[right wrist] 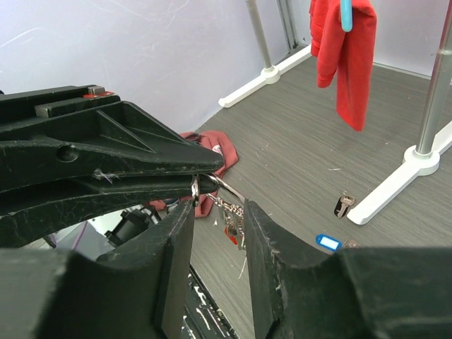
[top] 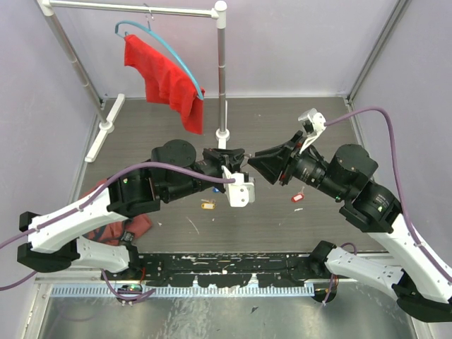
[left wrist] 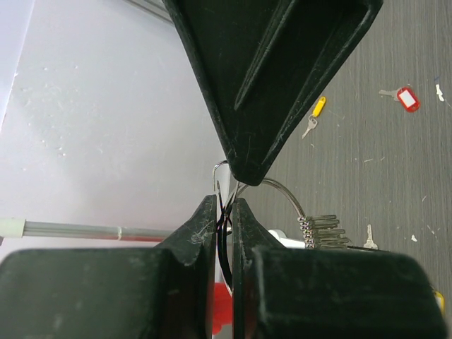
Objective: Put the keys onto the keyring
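Note:
The keyring [left wrist: 288, 195], a thin silver wire loop, is held above the table with several keys [left wrist: 326, 232] stacked on it. My left gripper [left wrist: 224, 206] is shut on the wire. It meets my right gripper [top: 253, 167] over the middle of the table. In the right wrist view my right gripper [right wrist: 217, 219] stands open, its fingertips either side of the keyring [right wrist: 224, 186], with threaded keys [right wrist: 234, 220] hanging between them. A red-tagged key [left wrist: 406, 98] lies loose on the table, and a black-tagged key [right wrist: 342, 205] lies near the rack foot.
A yellow-tagged key [left wrist: 317, 111] and a blue tag [right wrist: 328, 242] lie on the grey table. A white rack [top: 222, 70] holds a blue hanger with a red cloth [top: 166, 78]. Another red cloth [top: 131, 226] lies by the left arm.

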`<act>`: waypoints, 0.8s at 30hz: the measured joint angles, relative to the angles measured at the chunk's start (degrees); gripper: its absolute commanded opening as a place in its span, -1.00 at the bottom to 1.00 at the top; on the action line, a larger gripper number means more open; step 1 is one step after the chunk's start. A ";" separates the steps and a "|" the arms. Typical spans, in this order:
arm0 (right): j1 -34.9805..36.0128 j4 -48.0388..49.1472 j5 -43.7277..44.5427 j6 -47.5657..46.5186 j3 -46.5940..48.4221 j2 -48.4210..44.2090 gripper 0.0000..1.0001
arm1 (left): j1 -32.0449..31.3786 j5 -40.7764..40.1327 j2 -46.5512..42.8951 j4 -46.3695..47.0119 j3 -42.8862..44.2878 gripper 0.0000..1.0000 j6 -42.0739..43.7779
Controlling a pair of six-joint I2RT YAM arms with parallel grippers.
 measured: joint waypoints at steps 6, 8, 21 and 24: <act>0.09 1.03 -1.44 0.07 0.00 -0.07 -0.12 | 0.00 0.57 0.00 0.15 -0.02 -1.00 0.04; 0.09 1.62 -2.03 0.09 0.00 -0.37 -0.14 | 0.00 0.61 0.00 0.17 -0.04 -1.00 0.04; 0.09 2.89 -2.51 0.31 0.00 -0.59 -0.40 | -0.07 2.21 -0.52 0.42 -1.95 -1.00 0.22; 0.09 2.89 -2.86 0.37 0.00 -0.17 -0.24 | -0.09 2.32 -0.68 0.48 -2.01 -1.00 0.22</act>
